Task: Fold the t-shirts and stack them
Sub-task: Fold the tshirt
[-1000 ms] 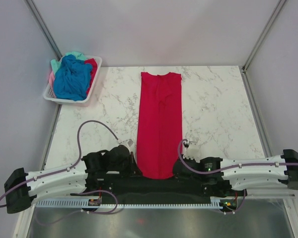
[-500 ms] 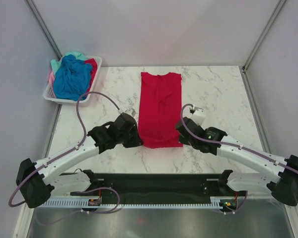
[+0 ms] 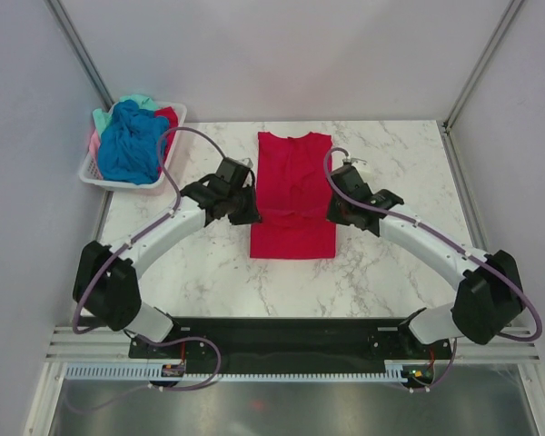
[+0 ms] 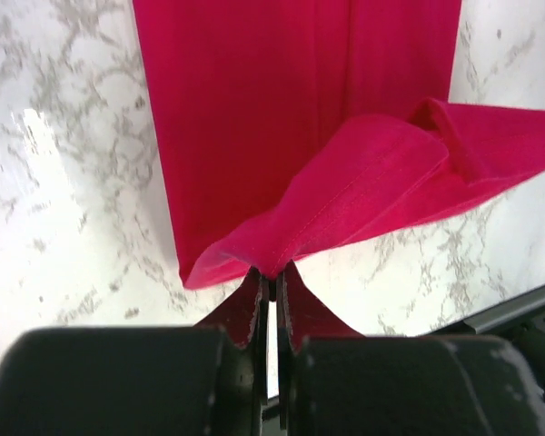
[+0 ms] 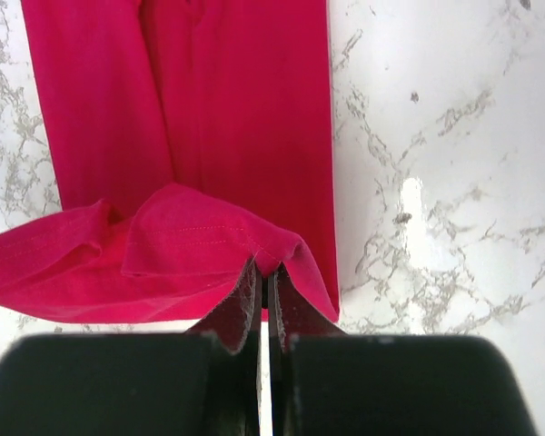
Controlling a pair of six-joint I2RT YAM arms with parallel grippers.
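A crimson red t-shirt (image 3: 293,191), folded into a long strip, lies in the middle of the marble table. Its near end is lifted and carried over the far part. My left gripper (image 3: 245,214) is shut on the hem's left corner, which shows in the left wrist view (image 4: 272,265). My right gripper (image 3: 338,213) is shut on the hem's right corner, which shows in the right wrist view (image 5: 265,263). Blue (image 3: 132,141), teal (image 3: 138,100), pink (image 3: 94,143) and red (image 3: 168,121) t-shirts are piled in the basket.
The white slatted basket (image 3: 127,182) stands at the table's far left corner. Bare marble (image 3: 400,173) lies to the right of the shirt and in front of it (image 3: 291,291). The black arm base rail (image 3: 291,331) runs along the near edge.
Both grippers have carried the red shirt's near hem away from the table's front edge toward the far end. The shirt's visible length has shortened as the bottom folds over.
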